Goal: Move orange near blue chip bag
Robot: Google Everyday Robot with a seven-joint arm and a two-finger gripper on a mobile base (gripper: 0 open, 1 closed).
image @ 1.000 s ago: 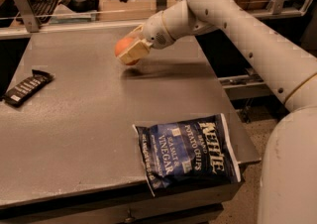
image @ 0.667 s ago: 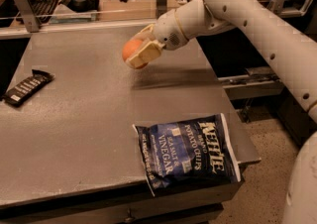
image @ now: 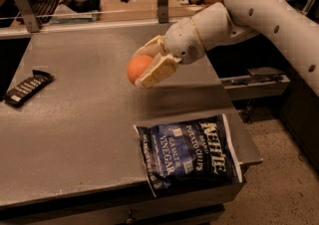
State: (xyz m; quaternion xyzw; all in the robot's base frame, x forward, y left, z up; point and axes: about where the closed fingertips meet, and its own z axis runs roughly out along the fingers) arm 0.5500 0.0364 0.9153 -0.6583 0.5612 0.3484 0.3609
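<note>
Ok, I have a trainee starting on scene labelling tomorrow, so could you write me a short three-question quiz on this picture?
1. True or false: the orange rests on the table.
2. Where does the blue chip bag lie? A) at the table's far left corner B) at the table's near right corner C) on the floor
3. What lies by the table's left edge?

Key
1. False: the end effector holds it in the air above the table, beyond the bag.
2. B
3. The black snack bar wrapper.
</note>
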